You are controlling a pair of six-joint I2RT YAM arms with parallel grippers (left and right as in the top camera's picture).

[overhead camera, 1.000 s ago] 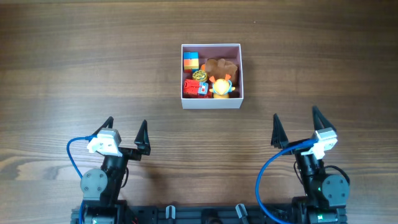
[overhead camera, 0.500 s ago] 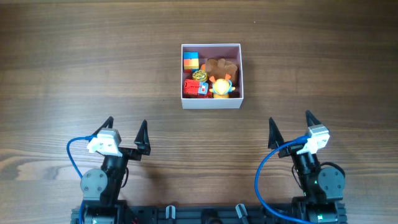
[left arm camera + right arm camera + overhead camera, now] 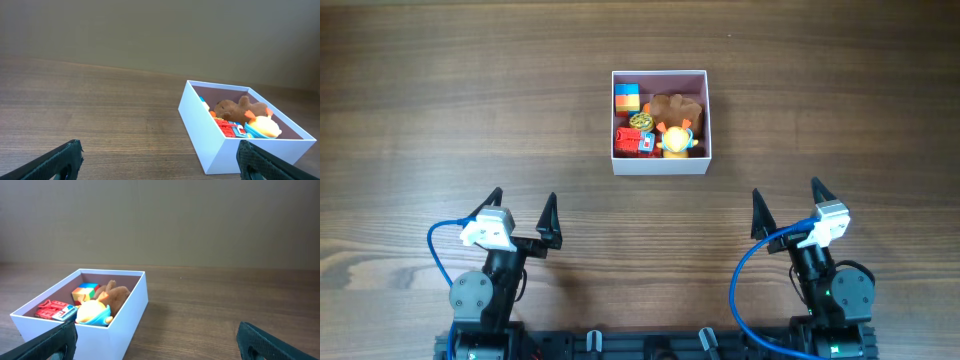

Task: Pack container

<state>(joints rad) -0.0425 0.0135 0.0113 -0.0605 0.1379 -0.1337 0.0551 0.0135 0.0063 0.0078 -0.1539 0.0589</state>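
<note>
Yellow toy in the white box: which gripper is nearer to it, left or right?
Right. The right gripper sits toward the robot and to the right of the yellow toy; the left gripper sits farther off to its left.

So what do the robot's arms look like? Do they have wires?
Both are mostly black, with round joints low down near the base. The left gripper and the right gripper each have two black, pointy fingers like little triangles, and a white block sits just behind them. And yes, wires: a bright blue cable loops out from each one.
</note>
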